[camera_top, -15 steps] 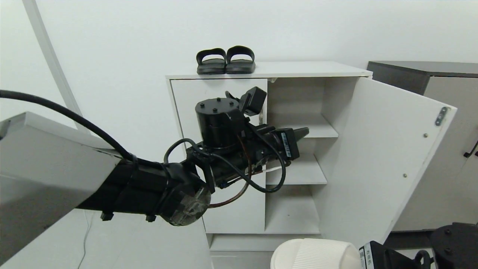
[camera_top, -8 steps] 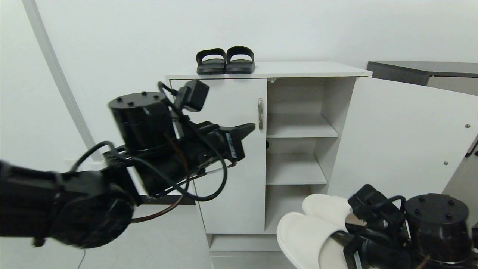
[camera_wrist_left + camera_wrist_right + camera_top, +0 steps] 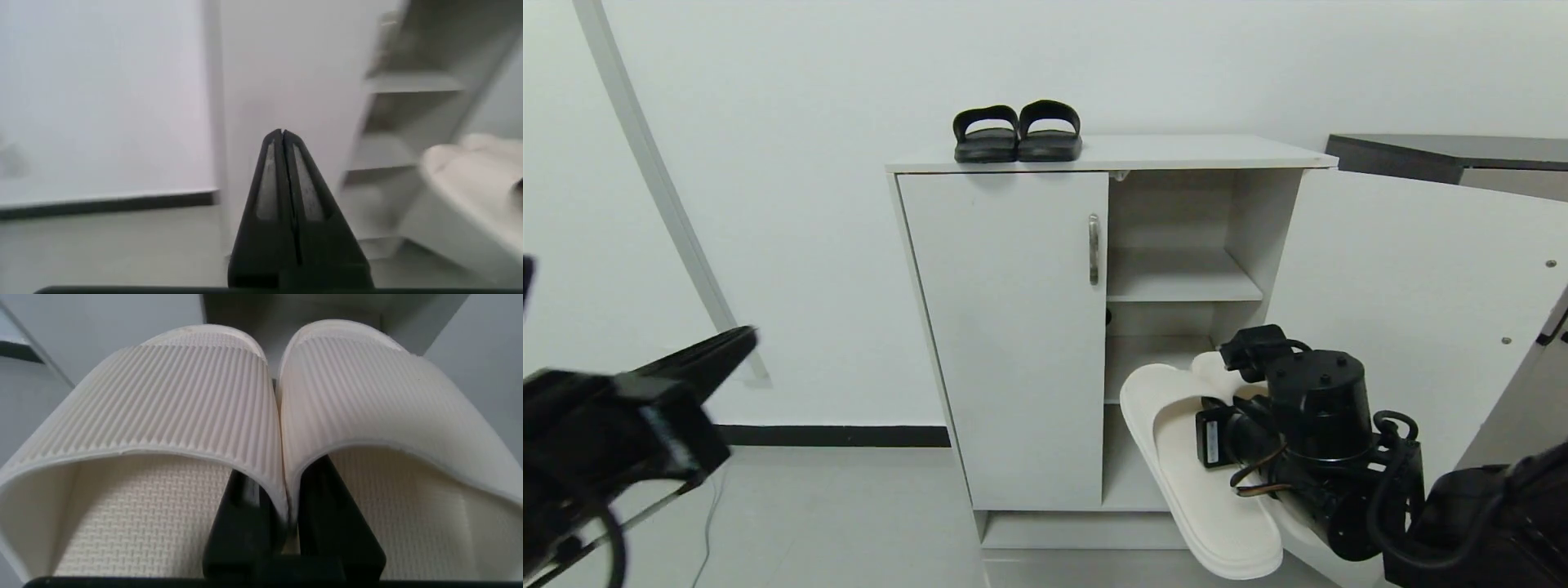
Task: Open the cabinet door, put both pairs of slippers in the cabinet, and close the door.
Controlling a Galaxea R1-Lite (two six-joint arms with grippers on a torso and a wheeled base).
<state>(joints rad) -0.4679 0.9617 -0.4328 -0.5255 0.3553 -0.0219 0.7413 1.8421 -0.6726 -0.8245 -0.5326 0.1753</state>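
A white cabinet stands against the wall, its left door shut and its right door swung wide open, showing its shelves. A pair of black slippers sits on the cabinet top. My right gripper is shut on a pair of white slippers, held side by side in front of the lower open compartment; its fingers pinch their inner straps. My left gripper is shut and empty, low at the left, away from the cabinet.
A dark-topped grey cabinet stands to the right behind the open door. A grey floor lies in front, with a black baseboard along the wall and a slanted grey strip at left.
My left arm swung away from the cabinet opening down to the far left. My right arm rose and carried the white slippers toward the lower open compartment. The right door opened wider.
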